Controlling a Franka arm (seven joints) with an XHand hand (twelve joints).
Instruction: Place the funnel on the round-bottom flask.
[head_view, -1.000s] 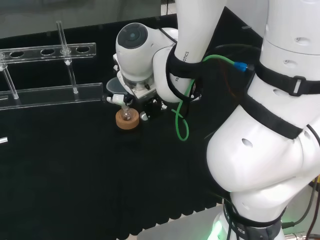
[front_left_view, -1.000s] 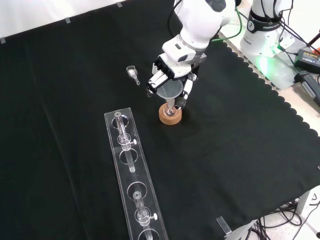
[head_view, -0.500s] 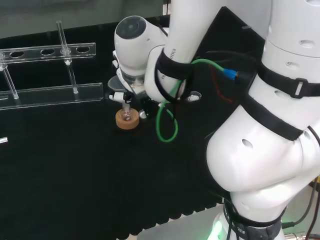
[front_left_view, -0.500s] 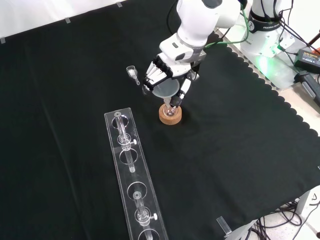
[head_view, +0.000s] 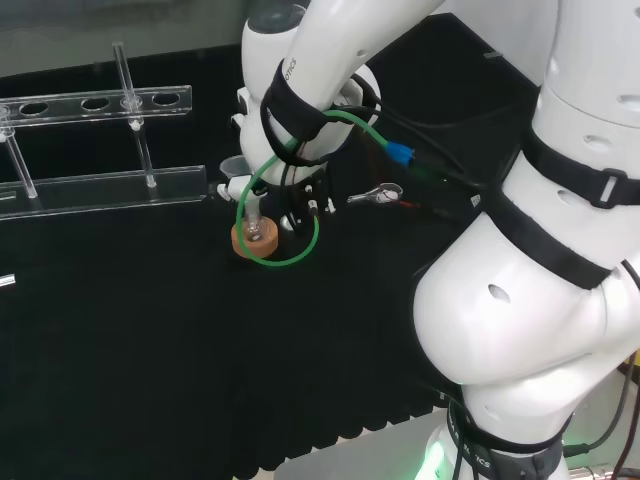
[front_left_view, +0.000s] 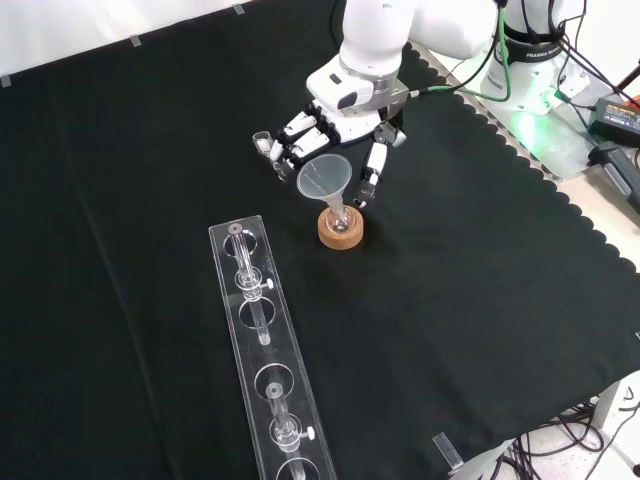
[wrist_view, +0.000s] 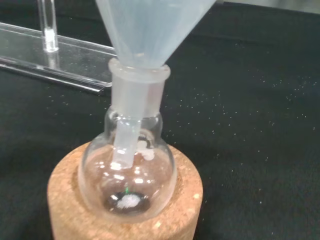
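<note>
The clear funnel (front_left_view: 324, 177) stands upright with its stem down the neck of the round-bottom flask (front_left_view: 339, 218), which sits on a cork ring (front_left_view: 340, 234). In the wrist view the funnel (wrist_view: 150, 25) rests on the flask's neck (wrist_view: 136, 100), its stem reaching into the bulb above the cork ring (wrist_view: 75, 210). The hand (front_left_view: 340, 118) hovers just above and behind the funnel, open. In the front view its fingers (front_left_view: 296, 135) are spread to the left and its thumb (front_left_view: 372, 178) to the right, both apart from the funnel. In the head view the funnel (head_view: 236, 166) and cork ring (head_view: 252, 243) show left of the arm's link.
A long clear rack (front_left_view: 262, 350) with test tubes lies in front of the flask in the front view, and to the left (head_view: 100, 185) in the head view. A small scoop (front_left_view: 262, 142) lies by the fingertips. The cloth's scalloped edge (front_left_view: 560, 190) runs at the right.
The hand has let go of the funnel and spread its fingers. The funnel stays standing in the flask.
</note>
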